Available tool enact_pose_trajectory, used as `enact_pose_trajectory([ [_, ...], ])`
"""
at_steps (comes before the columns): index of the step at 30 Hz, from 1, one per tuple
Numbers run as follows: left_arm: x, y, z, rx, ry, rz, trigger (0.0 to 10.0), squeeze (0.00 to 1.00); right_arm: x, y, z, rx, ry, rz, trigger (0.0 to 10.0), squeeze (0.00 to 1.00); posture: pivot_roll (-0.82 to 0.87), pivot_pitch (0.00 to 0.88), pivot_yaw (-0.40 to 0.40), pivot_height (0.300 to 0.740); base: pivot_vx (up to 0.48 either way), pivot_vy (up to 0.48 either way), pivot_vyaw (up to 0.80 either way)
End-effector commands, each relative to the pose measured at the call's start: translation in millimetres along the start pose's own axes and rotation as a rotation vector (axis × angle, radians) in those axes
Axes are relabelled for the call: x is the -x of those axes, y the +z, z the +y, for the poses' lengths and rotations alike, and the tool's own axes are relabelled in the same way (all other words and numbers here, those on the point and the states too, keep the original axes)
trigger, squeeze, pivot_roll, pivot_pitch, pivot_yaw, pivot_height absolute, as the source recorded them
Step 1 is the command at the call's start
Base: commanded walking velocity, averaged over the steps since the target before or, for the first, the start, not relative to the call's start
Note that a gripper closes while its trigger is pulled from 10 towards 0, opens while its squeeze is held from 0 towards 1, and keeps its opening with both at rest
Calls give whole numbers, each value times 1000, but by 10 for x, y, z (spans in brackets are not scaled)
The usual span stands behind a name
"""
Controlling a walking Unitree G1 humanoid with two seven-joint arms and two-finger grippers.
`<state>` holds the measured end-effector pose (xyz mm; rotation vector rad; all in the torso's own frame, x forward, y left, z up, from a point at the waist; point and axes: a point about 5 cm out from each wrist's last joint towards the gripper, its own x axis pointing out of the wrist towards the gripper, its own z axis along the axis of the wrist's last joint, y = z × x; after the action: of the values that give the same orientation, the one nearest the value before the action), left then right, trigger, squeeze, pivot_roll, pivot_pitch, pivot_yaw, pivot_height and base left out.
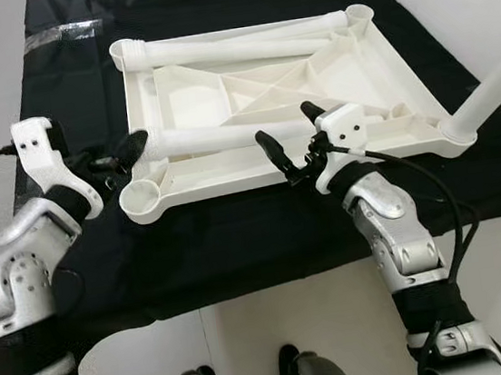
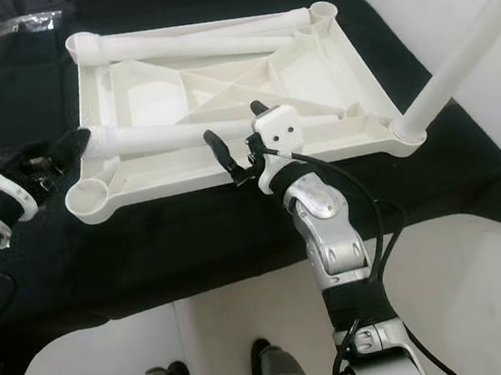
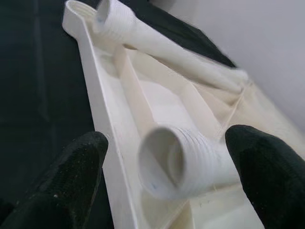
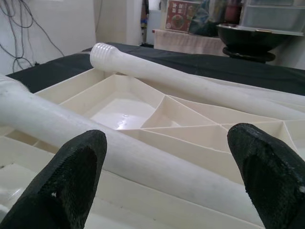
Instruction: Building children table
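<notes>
Three loose legs lie across the upturned white tabletop on the black cloth, and we bracket the nearest leg: left gripper spread around its threaded end, right gripper spread over its shaft. We judge it light, stiff, slippery plastic, best clamped mid-shaft, clear of the threads.
</notes>
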<state>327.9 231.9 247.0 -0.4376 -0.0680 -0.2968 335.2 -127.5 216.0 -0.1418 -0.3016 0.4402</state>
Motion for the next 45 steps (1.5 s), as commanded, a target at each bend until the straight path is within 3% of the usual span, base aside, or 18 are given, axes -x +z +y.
enact_pose_trajectory([
  [1, 25, -48, 77, 37, 5, 20, 10000, 0, 46, -34, 5, 12, 0, 16, 10000, 0, -11, 265, -80, 740, 0, 0, 0],
  [5, -58, -51, 94, 108, -30, 40, 10000, 0, 75, -24, -22, 19, -6, 20, 10000, 0, -22, 273, -81, 740, 0, 0, 0],
  [10, -158, -145, 34, 97, -144, 172, 10000, 0, 104, -3, -58, 24, -17, 23, 10000, 0, -52, 275, -75, 740, 0, 0, 0],
  [14, -193, -132, -24, 90, -191, 189, 10000, 0, 107, 3, -68, 28, -20, 22, 10000, 0, -54, 275, -73, 740, 0, 0, 0],
  [16, -239, -78, -116, 27, -264, 187, 10000, 0, 108, 11, -86, -23, -46, 18, 10000, 0, -52, 269, -70, 740, 0, 0, 0],
  [22, -268, -127, -105, 16, -271, 227, 10000, 0, 93, 35, -76, -34, -43, 11, 10000, 0, -51, 266, -72, 740, 0, 0, 0],
  [28, -297, -120, -148, 17, -348, 272, 10000, 0, 80, 53, -66, -36, -39, 8, 10000, 0, -50, 265, -72, 740, 0, 0, 0],
  [35, -445, -169, -148, 95, -429, 425, 10000, 0, 59, 106, -57, -46, -41, -7, 10000, 0, -61, 264, -58, 740, 0, 0, 0],
  [39, -458, -196, -193, 108, -460, 474, 10000, 0, 61, 113, -59, -45, -42, -8, 10000, 0, -62, 264, -58, 740, 0, 0, 0],
  [45, -440, -332, -308, 100, -533, 628, 10000, 0, 60, 134, -67, -43, -47, -13, 10000, 0, -64, 264, -51, 740, 0, 0, 0],
])
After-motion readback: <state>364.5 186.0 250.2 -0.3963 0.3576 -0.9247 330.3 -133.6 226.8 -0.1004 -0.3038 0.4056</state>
